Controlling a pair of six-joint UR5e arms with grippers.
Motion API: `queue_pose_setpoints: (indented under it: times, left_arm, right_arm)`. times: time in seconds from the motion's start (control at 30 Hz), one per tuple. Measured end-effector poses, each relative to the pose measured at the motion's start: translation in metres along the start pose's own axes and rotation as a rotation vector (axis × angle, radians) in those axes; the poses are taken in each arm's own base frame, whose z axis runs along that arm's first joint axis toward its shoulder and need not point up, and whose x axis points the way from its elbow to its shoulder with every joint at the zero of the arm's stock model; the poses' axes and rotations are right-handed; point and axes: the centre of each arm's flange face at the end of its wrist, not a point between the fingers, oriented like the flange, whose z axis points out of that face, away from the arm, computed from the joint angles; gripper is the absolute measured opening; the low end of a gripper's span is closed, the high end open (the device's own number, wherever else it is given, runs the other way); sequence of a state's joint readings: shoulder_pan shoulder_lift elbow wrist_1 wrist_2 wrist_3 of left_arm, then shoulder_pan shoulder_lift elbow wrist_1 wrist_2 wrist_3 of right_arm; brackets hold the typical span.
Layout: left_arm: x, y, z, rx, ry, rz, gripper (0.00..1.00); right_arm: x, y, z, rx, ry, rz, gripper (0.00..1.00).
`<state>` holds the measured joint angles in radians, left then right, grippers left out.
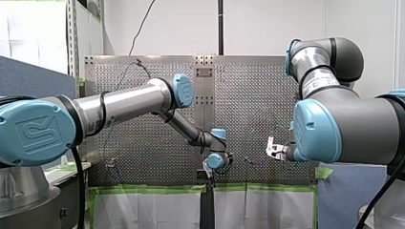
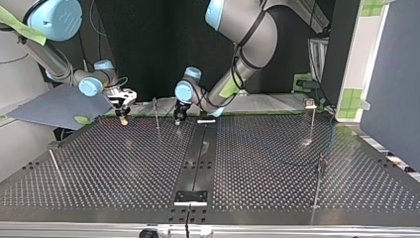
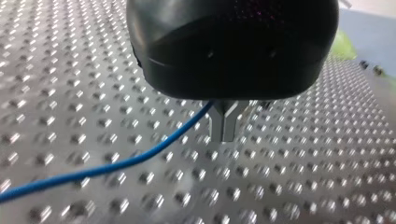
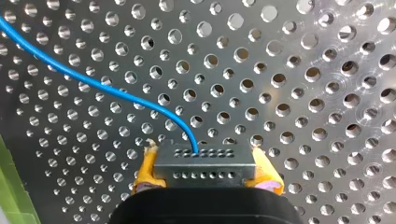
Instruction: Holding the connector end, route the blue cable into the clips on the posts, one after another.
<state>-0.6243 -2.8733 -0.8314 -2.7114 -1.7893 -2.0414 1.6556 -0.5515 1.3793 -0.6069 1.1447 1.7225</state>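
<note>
In my right pincer [image 4: 203, 152] the yellow pads [image 4: 145, 169] are clamped on either end of a small grey metal connector block with rows of pinholes [image 4: 205, 168]. The thin blue cable [image 4: 93, 84] leaves its top face and curves away over the perforated silver metal table [image 4: 303, 93].

My left pincer [image 3: 227, 130], black-bodied, has its two metal fingers [image 3: 219, 122] drawn together at the tips, low over the table. The blue cable reaches them just above the tips and trails off to one side along the plate. I cannot tell whether it is actually pinched there.

Seen from across the table, both pincers hang at the far edge, my right one at the top view's left and my left one near the middle. A thin upright metal post [image 2: 156, 113] stands between them. Farther out, at that view's right, a taller slim post with a small clip on top [image 2: 312, 121] stands near the far edge. Another slim post [image 2: 318, 181] stands nearer the camera, and a faint stretch of the cable lies between these two. A fourth post [image 2: 55, 167] leans at the left.
</note>
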Motion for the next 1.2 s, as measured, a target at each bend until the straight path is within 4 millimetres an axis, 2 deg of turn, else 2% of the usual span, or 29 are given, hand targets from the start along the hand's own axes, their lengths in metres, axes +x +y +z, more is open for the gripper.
queue_pose_setpoints:
  times: [0.07, 0.1, 0.17, 0.2, 0.27, 0.4, 0.43, 0.47, 0.67, 0.87, 1.2]
  left_arm:
    - [0.002, -0.004, -0.001, 0.019, 0.008, 0.003, 0.36]
    - [0.002, -0.007, -0.001, 0.033, 0.01, 0.004, 0.36]
    - [0.003, -0.01, -0.001, 0.052, 0.01, 0.005, 0.62]
    - [0.004, -0.012, -0.001, 0.064, 0.014, 0.008, 0.62]
    - [0.005, -0.013, -0.002, 0.077, 0.024, 0.017, 0.77]
    - [0.007, -0.013, -0.004, 0.085, 0.052, 0.055, 0.81]
    - [0.007, -0.012, -0.004, 0.086, 0.056, 0.063, 0.93]
    - [0.007, -0.011, -0.004, 0.087, 0.06, 0.072, 1.0]
    - [0.009, -0.011, -0.005, 0.108, 0.086, 0.131, 1.0]
    - [0.017, -0.011, -0.015, 0.062, 0.126, 0.206, 1.0]
    - [0.053, 0.006, -0.053, -0.027, 0.263, 0.345, 1.0]
  right_arm:
    - [0.0, 0.0, 0.0, 0.0, -0.001, 0.001, 0.0]
    - [0.0, 0.0, 0.0, 0.001, -0.002, 0.001, 0.0]
    - [-0.001, 0.0, 0.0, 0.004, -0.003, 0.002, 0.0]
    - [-0.001, 0.0, 0.0, 0.005, -0.004, 0.002, 0.0]
    - [-0.001, -0.001, 0.0, 0.01, -0.005, 0.003, 0.0]
    - [-0.002, -0.001, -0.001, 0.015, -0.009, 0.003, 0.0]
    - [-0.002, -0.002, -0.001, 0.016, -0.011, 0.004, 0.0]
    - [-0.002, -0.002, -0.001, 0.016, -0.012, 0.004, 0.0]
    - [-0.003, -0.003, -0.002, 0.028, -0.018, 0.004, 0.0]
    - [-0.003, -0.003, -0.002, 0.03, -0.023, 0.007, 0.0]
    - [-0.004, -0.005, -0.002, 0.032, -0.026, 0.004, 0.0]
